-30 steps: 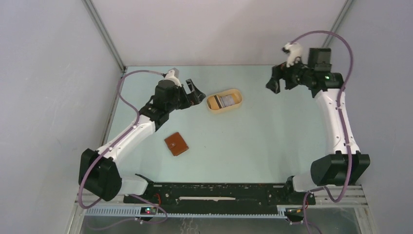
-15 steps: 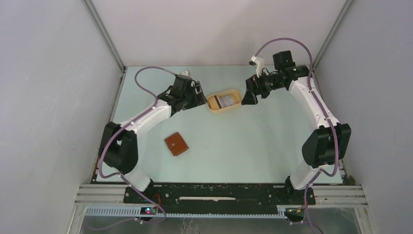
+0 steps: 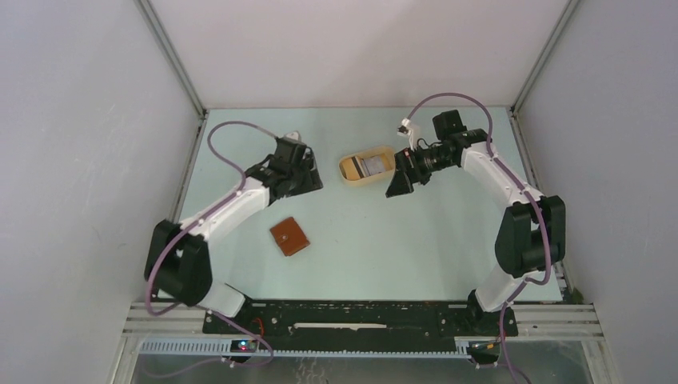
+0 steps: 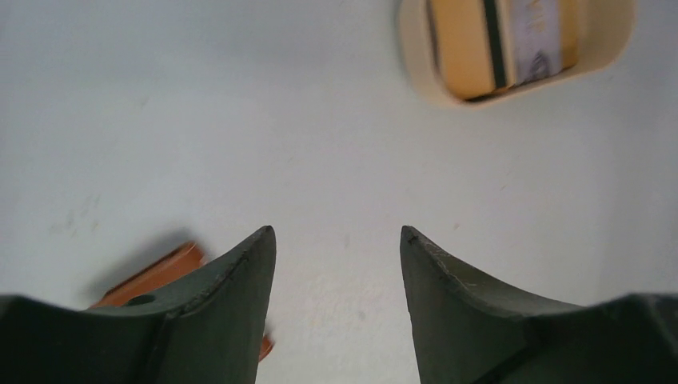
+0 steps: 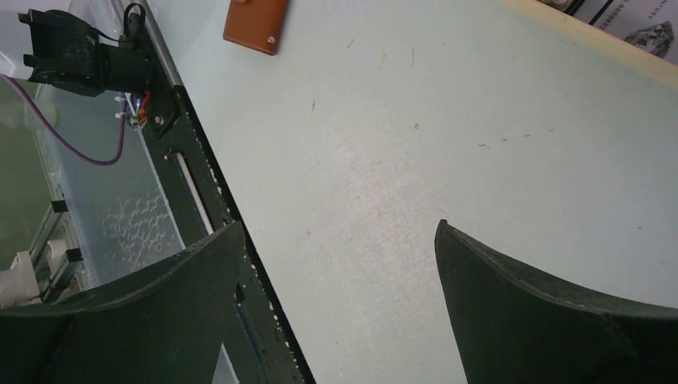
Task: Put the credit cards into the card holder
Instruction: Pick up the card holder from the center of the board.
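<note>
The credit cards (image 3: pixel 370 166) lie in a tan oval tray (image 3: pixel 348 170) at the back middle of the table. They also show in the left wrist view (image 4: pixel 534 36) and at the corner of the right wrist view (image 5: pixel 640 28). The card holder (image 3: pixel 289 237), a closed reddish-brown wallet, lies flat to the front left. It also shows in the right wrist view (image 5: pixel 254 22) and, partly hidden behind a finger, in the left wrist view (image 4: pixel 156 276). My left gripper (image 3: pixel 310 181) is open and empty, left of the tray. My right gripper (image 3: pixel 397 185) is open and empty, just right of the tray.
The tray also shows in the left wrist view (image 4: pixel 416 56) and its rim in the right wrist view (image 5: pixel 592 40). A black rail (image 3: pixel 360 316) runs along the table's near edge. Grey walls close in the left, back and right sides.
My right arm has swung down and left, from high at the back right to the tray's right end. My left gripper has drawn back from the tray toward the near left.
</note>
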